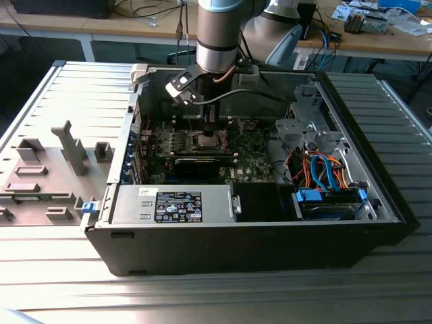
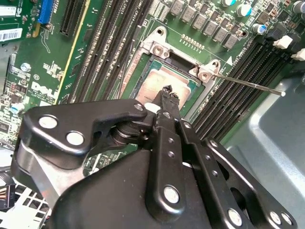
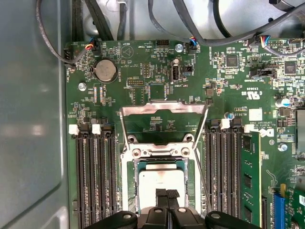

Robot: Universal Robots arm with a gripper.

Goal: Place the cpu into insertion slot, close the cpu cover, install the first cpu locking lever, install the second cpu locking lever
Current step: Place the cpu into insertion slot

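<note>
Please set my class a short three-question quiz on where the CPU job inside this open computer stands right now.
1. True or false: the cpu lies in the insertion slot.
2. The cpu cover is: A) swung open, B) shut over the chip, C) missing.
3. Fill the gap: the tips of the tool are together, directly over the ____.

Key: 1 true; 2 A; 3 cpu.
</note>
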